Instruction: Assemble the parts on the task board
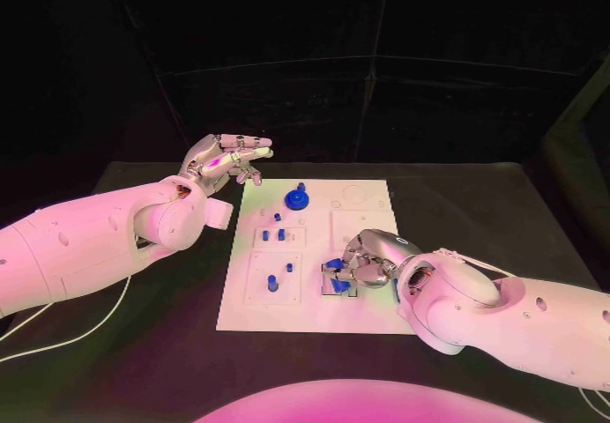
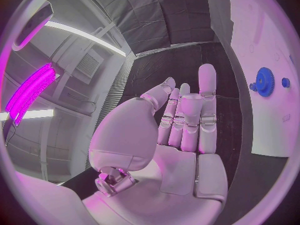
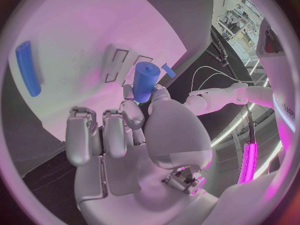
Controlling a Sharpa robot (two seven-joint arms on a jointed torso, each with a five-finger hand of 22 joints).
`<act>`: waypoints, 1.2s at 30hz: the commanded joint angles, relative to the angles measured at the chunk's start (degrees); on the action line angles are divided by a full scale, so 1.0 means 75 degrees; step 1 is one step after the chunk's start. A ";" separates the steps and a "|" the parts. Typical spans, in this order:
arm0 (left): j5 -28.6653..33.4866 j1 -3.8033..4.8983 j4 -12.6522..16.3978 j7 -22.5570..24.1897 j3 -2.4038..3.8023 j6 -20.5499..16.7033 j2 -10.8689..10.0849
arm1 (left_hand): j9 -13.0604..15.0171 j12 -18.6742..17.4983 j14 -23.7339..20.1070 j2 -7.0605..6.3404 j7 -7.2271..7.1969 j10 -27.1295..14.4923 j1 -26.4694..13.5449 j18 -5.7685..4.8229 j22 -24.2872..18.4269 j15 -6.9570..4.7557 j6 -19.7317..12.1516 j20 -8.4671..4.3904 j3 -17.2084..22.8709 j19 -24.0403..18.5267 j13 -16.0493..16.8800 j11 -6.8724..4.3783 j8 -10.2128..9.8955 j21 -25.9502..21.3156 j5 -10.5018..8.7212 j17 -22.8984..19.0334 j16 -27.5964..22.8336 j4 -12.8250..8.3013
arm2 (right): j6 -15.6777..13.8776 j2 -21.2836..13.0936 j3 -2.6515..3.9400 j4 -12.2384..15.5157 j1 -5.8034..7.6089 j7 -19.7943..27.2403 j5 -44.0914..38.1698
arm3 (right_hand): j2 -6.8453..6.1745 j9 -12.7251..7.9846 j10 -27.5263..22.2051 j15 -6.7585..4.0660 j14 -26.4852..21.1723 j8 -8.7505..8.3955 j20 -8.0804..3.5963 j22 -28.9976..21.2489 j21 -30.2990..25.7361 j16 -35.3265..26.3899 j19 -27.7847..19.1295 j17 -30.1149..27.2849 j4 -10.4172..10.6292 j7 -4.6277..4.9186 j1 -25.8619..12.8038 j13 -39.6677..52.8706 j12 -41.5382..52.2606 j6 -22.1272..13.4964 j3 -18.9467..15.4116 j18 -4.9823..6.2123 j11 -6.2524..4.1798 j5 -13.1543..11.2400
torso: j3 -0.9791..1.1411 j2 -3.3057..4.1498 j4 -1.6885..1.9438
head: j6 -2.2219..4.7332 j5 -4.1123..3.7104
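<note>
Black table point(image 1: 152, 291) under dark curtains, w/ the white task board point(image 1: 368, 313) lying in the middle, between the 2 arms.

Right hand point(image 1: 361, 267) is over the board's near-right area, pinching a blue cylinder part point(image 3: 145, 81) between thumb and a finger, other fingers curled beside it. In the right wrist view the cylinder sits at the fingertips over the board, next to a rectangular slot outline point(image 3: 116, 63); it's not seated yet, can't tell if it's touching the board. A small blue piece point(image 3: 168, 70) lies just beside it, and a longer blue bar point(image 3: 27, 67) lies well apart on the board.

Left hand point(image 1: 226, 161) is off the board's far-left corner, raised, fingers together and fairly straight, holding nothing. From its wrist view the blue gear point(image 2: 264, 81) is visible on the board, w/ a small blue peg point(image 2: 285, 82) near it.

Progress, as a judgement: partly done, maybe around halfway. Gear point(image 1: 298, 199) looks placed at the far end. Pegs point(image 1: 272, 235) stand in the middle-left plate, and 2 more blue parts point(image 1: 271, 283) in the near-left plate; can't tell if all are fully seated. Current step looks like fitting the cylinder at the near-right spot. Left to do: seat that cylinder, deal w/ the loose piece beside it, then check any unfilled sockets on the right side, too small to read.
</note>
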 commanded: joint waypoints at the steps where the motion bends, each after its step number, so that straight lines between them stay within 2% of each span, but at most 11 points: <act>1: 0.0031 0.0012 0.0004 -0.0018 0.0006 0.0070 0.0016 | -0.0004 0.0049 -0.0060 -0.0038 0.0032 -0.0068 0.0012 0.0103 -0.0012 -0.0004 -0.0023 -0.0009 -0.0005 -0.0020 0.0009 0.0010 0.0048 -0.0052 -0.0014 -0.0015 -0.0028 0.0034 | 0.0296 0.0107 0.0007 -0.0072 0.0013 -0.0214 -0.0025 | 0.0165 0.0027 0.0071 -0.0062 0.0415 0.0078 -0.0040 0.1116 0.0037 0.0035 0.0111 0.0032 -0.0005 -0.0292 0.0081 0.0027 0.0050 0.0372 -0.0038 -0.0075 -0.0042 -0.0056 | 0.0003 0.0003 -0.0009 | -0.0011 0.0038; 5: 0.0031 0.0012 0.0002 -0.0034 0.0005 0.0062 0.0030 | -0.0006 0.0048 -0.0060 -0.0044 0.0035 -0.0075 0.0009 0.0103 -0.0014 -0.0003 -0.0032 -0.0009 -0.0009 -0.0019 0.0008 0.0012 0.0045 -0.0055 -0.0014 -0.0015 -0.0027 0.0035 | 0.0572 0.0250 0.0008 -0.0172 0.0013 -0.0380 -0.0085 | 0.0198 0.0059 0.0114 -0.0083 0.0417 0.0100 -0.0063 0.1139 0.0052 0.0042 0.0128 0.0050 0.0014 -0.0313 0.0007 0.0073 0.0068 0.0435 -0.0089 -0.0081 -0.0064 -0.0142 | 0.0002 0.0005 -0.0003 | -0.0002 0.0029; 9: 0.0031 0.0012 -0.0007 -0.0062 0.0005 0.0036 0.0040 | -0.0007 0.0048 -0.0060 -0.0046 0.0038 -0.0080 0.0007 0.0103 -0.0016 -0.0002 -0.0037 -0.0009 -0.0011 -0.0018 0.0007 0.0014 0.0043 -0.0057 -0.0014 -0.0014 -0.0025 0.0038 | 0.0779 0.0342 0.0008 -0.0214 0.0013 -0.0514 -0.0107 | 0.0298 0.0102 0.0159 -0.0103 0.0420 0.0103 -0.0088 0.1152 0.0059 0.0053 0.0136 0.0079 0.0016 -0.0334 -0.0158 0.0122 0.0063 0.0475 -0.0185 -0.0084 -0.0083 -0.0446 | 0.0006 0.0003 -0.0006 | -0.0016 0.0043; 15: 0.0031 0.0012 -0.0011 -0.0075 0.0005 0.0036 0.0041 | -0.0007 0.0048 -0.0060 -0.0046 0.0038 -0.0080 0.0007 0.0103 -0.0016 -0.0002 -0.0037 -0.0009 -0.0011 -0.0018 0.0007 0.0014 0.0043 -0.0057 -0.0014 -0.0014 -0.0025 0.0038 | 0.0847 0.0390 0.0008 -0.0230 0.0013 -0.0633 -0.0115 | 0.0368 0.0156 0.0193 -0.0113 0.0419 0.0109 -0.0102 0.1152 0.0055 0.0049 0.0132 0.0086 0.0017 -0.0349 -0.0360 0.0167 0.0044 0.0504 -0.0334 -0.0083 -0.0095 -0.0770 | 0.0002 0.0000 -0.0013 | -0.0026 0.0039; 21: 0.0031 0.0012 -0.0012 -0.0078 0.0004 0.0054 0.0036 | -0.0008 0.0048 -0.0067 -0.0045 0.0040 -0.0087 0.0003 0.0102 -0.0019 0.0000 -0.0045 -0.0008 -0.0013 -0.0017 0.0006 0.0017 0.0041 -0.0061 -0.0014 -0.0035 -0.0033 0.0043 | 0.0666 0.0393 0.0008 -0.0271 0.0013 -0.0827 -0.0172 | 0.0446 0.0254 0.0201 -0.0113 0.0410 0.0115 -0.0104 0.1157 0.0051 0.0019 0.0131 0.0058 0.0024 -0.0346 -0.1124 0.0181 -0.0067 0.0507 -0.0849 -0.0083 -0.0086 -0.2309 | 0.0004 -0.0001 -0.0010 | -0.0017 0.0016; 23: 0.0031 0.0012 -0.0015 -0.0079 0.0004 0.0057 0.0037 | -0.0008 0.0048 -0.0067 -0.0045 0.0040 -0.0087 0.0003 0.0102 -0.0019 0.0000 -0.0045 -0.0008 -0.0013 -0.0017 0.0006 0.0017 0.0041 -0.0061 -0.0014 -0.0036 -0.0033 0.0043 | 0.0660 0.0380 0.0009 -0.0278 0.0013 -0.0859 -0.0219 | 0.0392 0.0287 0.0211 -0.0111 0.0412 0.0118 -0.0101 0.1160 0.0051 0.0019 0.0132 0.0067 0.0023 -0.0346 -0.1311 0.0207 -0.0081 0.0505 -0.1018 -0.0083 -0.0084 -0.2587 | 0.0004 -0.0001 -0.0005 | -0.0022 0.0014; 29: 0.0031 0.0012 -0.0022 -0.0079 0.0004 0.0067 0.0036 | -0.0008 0.0049 -0.0071 -0.0041 0.0040 -0.0089 0.0005 0.0102 -0.0020 0.0001 -0.0046 -0.0007 -0.0012 -0.0017 0.0006 0.0016 0.0042 -0.0063 -0.0014 -0.0047 -0.0038 0.0045 | 0.0695 0.0316 0.0009 -0.0263 0.0013 -0.0935 -0.0520 | 0.0385 0.0307 0.0226 -0.0112 0.0420 0.0125 -0.0102 0.1189 0.0070 0.0035 0.0154 0.0102 0.0004 -0.0349 -0.1314 0.0235 -0.0071 0.0514 -0.1056 -0.0091 -0.0091 -0.2595 | 0.0008 0.0003 -0.0017 | -0.0033 0.0023; 36: 0.0031 0.0012 -0.0029 -0.0082 0.0003 0.0066 0.0031 | -0.0008 0.0049 -0.0071 -0.0041 0.0040 -0.0089 0.0005 0.0102 -0.0020 0.0001 -0.0046 -0.0007 -0.0012 -0.0017 0.0006 0.0016 0.0042 -0.0063 -0.0014 -0.0047 -0.0038 0.0045 | 0.0693 0.0239 0.0010 -0.0208 0.0012 -0.0958 -0.0702 | 0.0433 0.0347 0.0240 -0.0117 0.0422 0.0130 -0.0106 0.1196 0.0072 0.0035 0.0158 0.0110 -0.0021 -0.0356 -0.1144 0.0260 -0.0091 0.0515 -0.1052 -0.0092 -0.0097 -0.2399 | 0.0008 0.0000 -0.0017 | -0.0034 0.0009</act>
